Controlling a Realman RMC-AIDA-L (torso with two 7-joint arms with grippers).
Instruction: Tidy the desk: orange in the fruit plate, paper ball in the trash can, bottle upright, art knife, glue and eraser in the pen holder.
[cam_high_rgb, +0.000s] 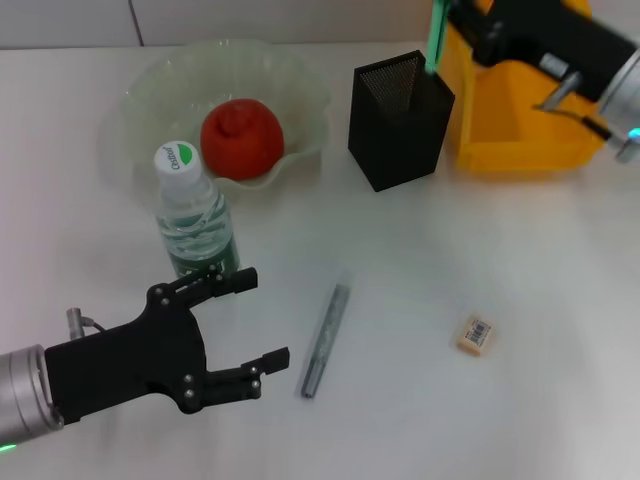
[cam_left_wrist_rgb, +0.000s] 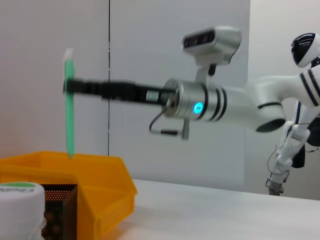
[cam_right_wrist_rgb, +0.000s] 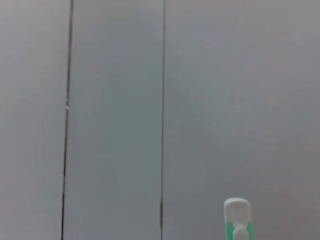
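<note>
right gripper (cam_high_rgb: 447, 22): clenched on green glue (cam_high_rgb: 435, 38), held upright above pen holder (cam_high_rgb: 398, 120) for a straight drop
left gripper (cam_high_rgb: 235, 330): fingers spread, idle beside bottle (cam_high_rgb: 192, 212)

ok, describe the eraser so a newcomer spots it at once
Start at the black mesh pen holder at the back of the white desk, then come toward the robot and a bit to its right. The eraser lies there alone: a small tan block with a barcode label, far stubbier than the long grey art knife to its left.
</note>
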